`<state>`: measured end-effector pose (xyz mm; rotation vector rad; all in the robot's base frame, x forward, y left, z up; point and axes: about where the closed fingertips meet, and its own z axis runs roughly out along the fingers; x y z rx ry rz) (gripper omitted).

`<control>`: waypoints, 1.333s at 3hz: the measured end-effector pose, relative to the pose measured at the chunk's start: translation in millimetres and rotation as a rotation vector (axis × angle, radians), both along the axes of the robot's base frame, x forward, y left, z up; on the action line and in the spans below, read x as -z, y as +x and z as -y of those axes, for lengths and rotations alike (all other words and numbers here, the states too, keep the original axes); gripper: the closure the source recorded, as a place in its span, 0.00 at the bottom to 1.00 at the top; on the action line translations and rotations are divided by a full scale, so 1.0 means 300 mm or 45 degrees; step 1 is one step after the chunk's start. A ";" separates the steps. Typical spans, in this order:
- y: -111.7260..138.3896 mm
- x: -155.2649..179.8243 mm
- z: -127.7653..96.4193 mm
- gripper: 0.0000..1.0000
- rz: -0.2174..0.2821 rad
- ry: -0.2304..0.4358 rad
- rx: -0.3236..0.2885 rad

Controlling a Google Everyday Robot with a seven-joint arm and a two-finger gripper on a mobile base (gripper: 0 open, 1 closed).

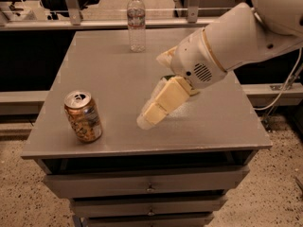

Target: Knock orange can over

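The orange can (84, 116) stands upright near the front left corner of the grey table (109, 65). It has an orange-gold mottled body and a silver top with a pull tab. My gripper (147, 118) hangs from the white arm over the front middle of the table, pointing down and left. Its pale fingers are wide open and hold nothing. The fingertips are to the right of the can, about a can's width away, at roughly the can's height.
A clear plastic water bottle (136, 21) stands upright at the back of the table. A green sponge (165, 77) is almost wholly hidden behind the arm. The table has drawers (149, 188) below its front edge. Benches and cables stand behind.
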<state>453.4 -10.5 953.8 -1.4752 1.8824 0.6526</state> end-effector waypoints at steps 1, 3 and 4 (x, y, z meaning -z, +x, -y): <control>-0.001 0.002 0.003 0.00 0.000 -0.006 -0.001; -0.015 0.049 -0.108 0.00 0.016 0.131 -0.074; -0.007 0.121 -0.244 0.00 0.019 0.252 -0.126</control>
